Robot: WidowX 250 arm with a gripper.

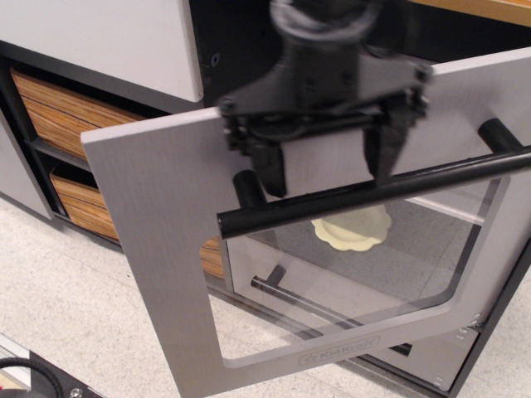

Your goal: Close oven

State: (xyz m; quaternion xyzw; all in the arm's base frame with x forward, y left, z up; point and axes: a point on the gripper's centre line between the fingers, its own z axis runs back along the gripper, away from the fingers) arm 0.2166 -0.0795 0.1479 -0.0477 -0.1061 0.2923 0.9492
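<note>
The oven door (166, 215) is brushed silver-grey with a clear window (348, 274) and a long black bar handle (373, 192). It stands partly open, hinged at its right side. My gripper (328, 162) is open, its two black fingers (271, 170) pointing down just above the handle bar and in front of the door's top part. Nothing is held between them. Through the window I see a pale yellow scalloped object (353, 228) inside the oven. The rack is hidden behind the door and the arm.
Two wood-grain drawers (58, 124) sit in a dark frame at the left. A low grey drawer with a shorter black handle (290, 296) shows through the window below the oven. A white panel (99, 37) is above left. Speckled floor (58, 307) lies in front.
</note>
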